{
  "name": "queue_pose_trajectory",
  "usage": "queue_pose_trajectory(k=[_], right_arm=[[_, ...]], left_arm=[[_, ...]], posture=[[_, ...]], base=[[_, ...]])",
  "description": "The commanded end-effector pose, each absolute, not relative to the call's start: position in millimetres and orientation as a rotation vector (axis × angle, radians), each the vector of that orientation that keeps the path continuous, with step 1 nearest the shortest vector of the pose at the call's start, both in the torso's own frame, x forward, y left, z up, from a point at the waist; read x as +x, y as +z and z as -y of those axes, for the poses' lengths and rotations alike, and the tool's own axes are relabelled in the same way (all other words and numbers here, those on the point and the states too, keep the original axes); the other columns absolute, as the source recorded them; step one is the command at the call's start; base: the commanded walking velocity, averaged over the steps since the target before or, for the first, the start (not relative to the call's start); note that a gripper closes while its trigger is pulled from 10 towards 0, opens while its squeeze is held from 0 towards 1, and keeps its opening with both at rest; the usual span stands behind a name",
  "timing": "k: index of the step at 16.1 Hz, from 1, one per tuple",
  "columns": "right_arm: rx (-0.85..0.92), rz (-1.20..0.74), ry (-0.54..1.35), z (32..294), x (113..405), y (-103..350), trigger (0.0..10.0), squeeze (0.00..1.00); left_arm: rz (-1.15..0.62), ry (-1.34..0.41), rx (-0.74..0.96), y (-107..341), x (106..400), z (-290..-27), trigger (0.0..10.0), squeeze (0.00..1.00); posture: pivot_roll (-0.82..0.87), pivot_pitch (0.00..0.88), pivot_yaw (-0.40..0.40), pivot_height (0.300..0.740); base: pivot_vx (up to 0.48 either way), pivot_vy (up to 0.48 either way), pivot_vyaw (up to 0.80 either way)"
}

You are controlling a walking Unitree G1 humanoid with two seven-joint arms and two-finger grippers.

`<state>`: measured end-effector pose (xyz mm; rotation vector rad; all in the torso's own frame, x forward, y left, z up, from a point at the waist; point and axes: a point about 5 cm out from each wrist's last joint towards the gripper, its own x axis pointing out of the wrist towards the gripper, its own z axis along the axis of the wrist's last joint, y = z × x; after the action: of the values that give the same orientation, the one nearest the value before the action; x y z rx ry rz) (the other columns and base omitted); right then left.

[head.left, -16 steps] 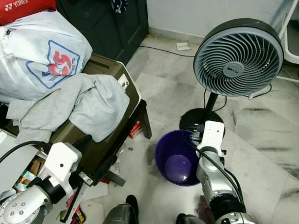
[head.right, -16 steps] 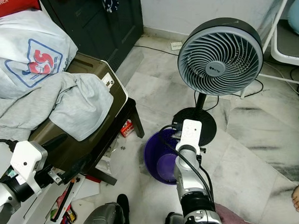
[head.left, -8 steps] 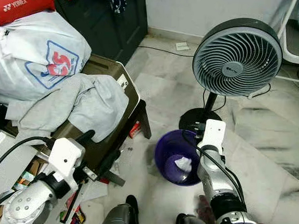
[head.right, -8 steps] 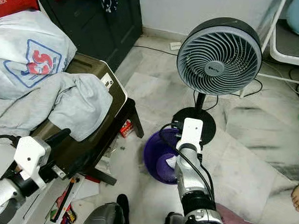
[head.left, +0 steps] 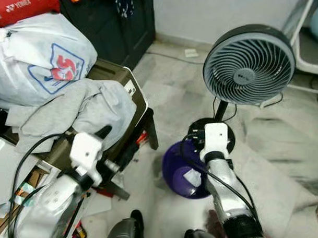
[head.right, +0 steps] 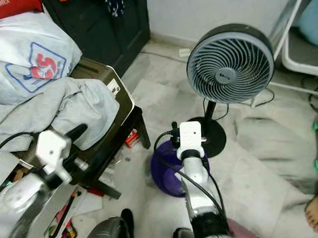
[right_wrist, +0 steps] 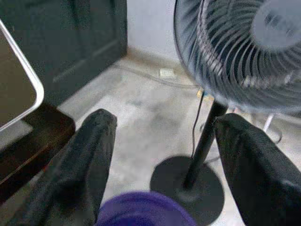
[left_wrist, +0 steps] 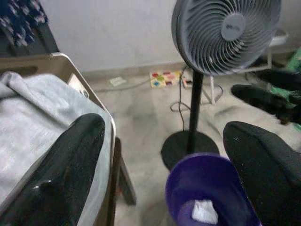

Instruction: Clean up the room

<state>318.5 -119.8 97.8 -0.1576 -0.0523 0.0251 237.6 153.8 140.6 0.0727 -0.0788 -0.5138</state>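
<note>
Since a second ago: a crumpled white paper wad (head.left: 193, 177) now lies inside the round purple plastic bin (head.left: 174, 162), which was empty then; the left arm has swung inward.

Right gripper (right_wrist: 160, 165): above the bin's rim, before the fan; fingers (right_wrist: 89, 155) spread wide, holding nothing.

Left gripper (left_wrist: 164, 165): raised beside the chair; fingers (left_wrist: 70, 160) wide apart, empty, aimed toward bin and fan.

Purple bin: upright, mouth upward, on pale marble floor (head.left: 283, 154), touching or just beside the fan's round black base (head.left: 213, 126).

Paper wad: on the bin's floor, shapeless, no clear long axis.

Grey pedestal fan (head.left: 249, 64): upright; badge on hub unreadable.

Dark olive seat (head.left: 126, 97): draped with a grey sweatshirt (head.left: 81, 108).

White plastic sack (head.left: 41, 57): red-and-blue emblem with a large "S".

Red bag (head.left: 24, 2): white lettering "YONEX", partly cut off.
</note>
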Motion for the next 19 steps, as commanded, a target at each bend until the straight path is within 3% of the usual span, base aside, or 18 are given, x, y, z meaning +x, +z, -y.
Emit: queue_pose_trajectory(k=[1,5,8,11,14,15,17,19], right_arm=[[-0.18,0.078,0.06,116,314,101,10.0,1.0],[-0.202,0.092,0.084,127,303,105,10.0,1.0],[-0.221,0.071,0.049,148,286,99,10.0,1.0],[-0.253,0.084,0.004,169,281,104,10.0,1.0],[-0.26,0.071,-0.031,175,271,102,10.0,1.0],[-0.277,0.069,-0.055,174,263,101,10.0,0.0],[-0.308,0.089,-0.05,174,258,109,10.0,0.0],[-0.466,0.107,-0.048,178,262,111,10.0,0.0]], left_arm=[[0.071,-0.486,0.084,135,241,-157,10.0,0.0],[0.151,-0.405,0.058,137,266,-149,10.0,0.0],[0.232,-0.232,0.083,145,282,-165,10.0,0.0],[0.225,-0.16,0.036,141,276,-173,10.0,0.0],[0.209,-0.147,0.061,133,267,-176,10.0,0.0],[0.187,-0.128,0.062,126,261,-182,10.0,0.0],[0.174,-0.122,0.052,121,256,-182,10.0,0.0],[0.164,-0.137,0.047,117,254,-173,10.0,0.0]], posture=[[0.01,0.112,0.076,0.74],[-0.04,0.01,0.04,0.74],[-0.05,0.0,0.013,0.74],[-0.06,0.0,0.01,0.74],[-0.05,0.0,0.004,0.74],[-0.07,0.0,0.008,0.74],[-0.07,0.0,0.006,0.74],[-0.06,0.0,0.002,0.74]], base=[[0.0,0.0,0.0],[0.0,0.0,0.0],[0.0,0.0,0.0],[0.0,0.0,0.0],[0.0,0.0,0.0],[0.0,0.0,0.0],[0.0,0.0,0.0],[0.0,0.0,0.8]])
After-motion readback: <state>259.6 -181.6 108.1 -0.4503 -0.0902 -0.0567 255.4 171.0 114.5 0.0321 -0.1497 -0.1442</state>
